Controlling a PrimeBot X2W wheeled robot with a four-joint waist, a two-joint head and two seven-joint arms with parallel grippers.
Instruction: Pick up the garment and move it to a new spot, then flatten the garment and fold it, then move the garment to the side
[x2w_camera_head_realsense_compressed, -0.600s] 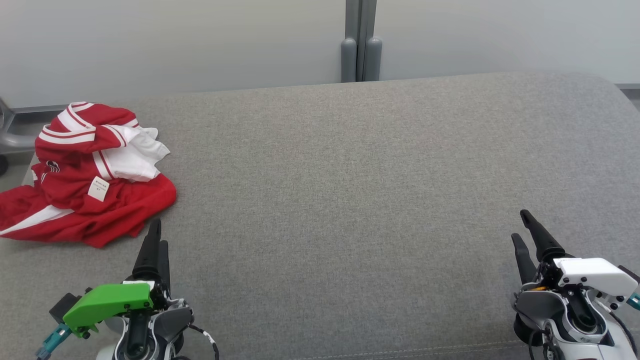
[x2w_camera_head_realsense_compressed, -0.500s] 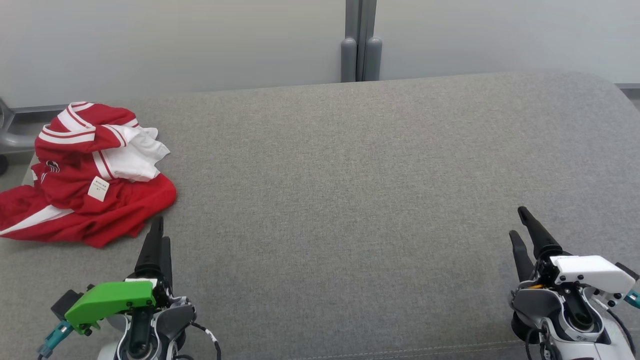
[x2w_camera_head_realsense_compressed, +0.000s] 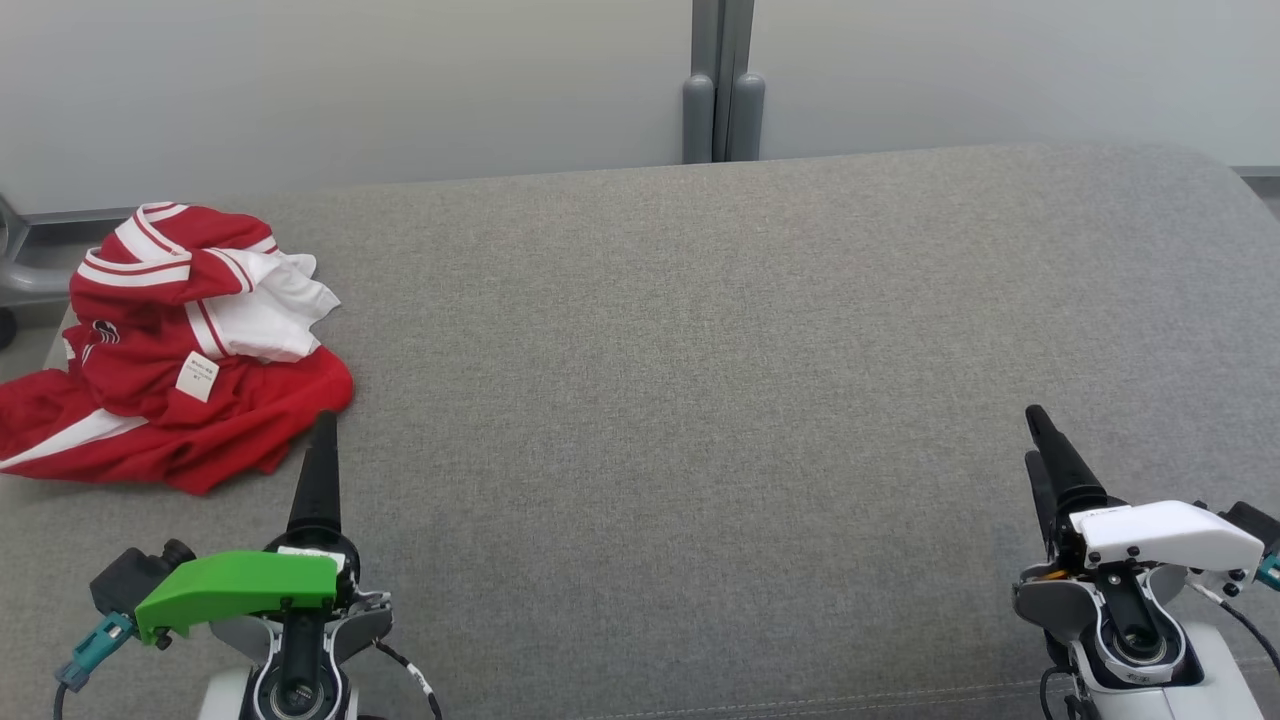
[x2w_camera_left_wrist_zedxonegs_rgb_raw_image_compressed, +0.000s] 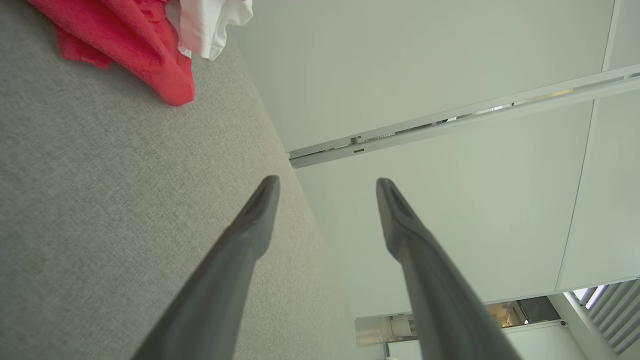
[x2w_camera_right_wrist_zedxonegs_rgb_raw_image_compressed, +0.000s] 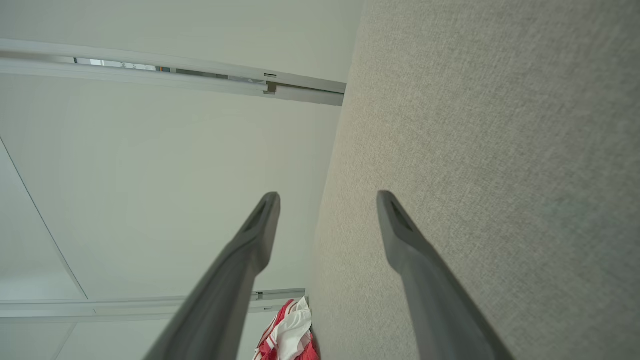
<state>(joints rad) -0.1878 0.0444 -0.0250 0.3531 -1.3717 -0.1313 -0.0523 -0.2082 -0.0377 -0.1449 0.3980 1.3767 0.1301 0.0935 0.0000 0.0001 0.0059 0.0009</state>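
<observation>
garment (x2w_camera_head_realsense_compressed: 180, 350) lies crumpled at the far left of the grey fabric-covered desk (x2w_camera_head_realsense_compressed: 700, 350), a red heap with white stripes and a white panel folded on top, a small white label (x2w_camera_head_realsense_compressed: 198, 378) facing up. part of it hangs over the desk's left edge.

my left gripper (x2w_camera_head_realsense_compressed: 322, 430) sits low at the near left, under its green cover (x2w_camera_head_realsense_compressed: 240, 590), pointing away from me. from the head view its tip stands close to the garment's near right hem, not on it. in my left wrist view the gripper (x2w_camera_left_wrist_zedxonegs_rgb_raw_image_compressed: 327, 182) is spread wide, nothing between the two dark fingers (x2w_camera_left_wrist_zedxonegs_rgb_raw_image_compressed: 240, 250); the garment (x2w_camera_left_wrist_zedxonegs_rgb_raw_image_compressed: 135, 45) shows at the upper left corner, with bare desk (x2w_camera_left_wrist_zedxonegs_rgb_raw_image_compressed: 75, 200) between it and my fingertips.

my right gripper (x2w_camera_head_realsense_compressed: 1035, 435) sits at the near right under its white cover (x2w_camera_head_realsense_compressed: 1165, 530), well apart from the garment, over bare fabric. in my right wrist view the gripper (x2w_camera_right_wrist_zedxonegs_rgb_raw_image_compressed: 327, 195) is spread too and holds nothing; the desk (x2w_camera_right_wrist_zedxonegs_rgb_raw_image_compressed: 500, 150) runs along one side, and the garment (x2w_camera_right_wrist_zedxonegs_rgb_raw_image_compressed: 287, 340) is a small red and white patch at the far end, low between my fingers (x2w_camera_right_wrist_zedxonegs_rgb_raw_image_compressed: 235, 270).

behind the desk is a pale wall with a grey post (x2w_camera_head_realsense_compressed: 722, 100) at its middle.
</observation>
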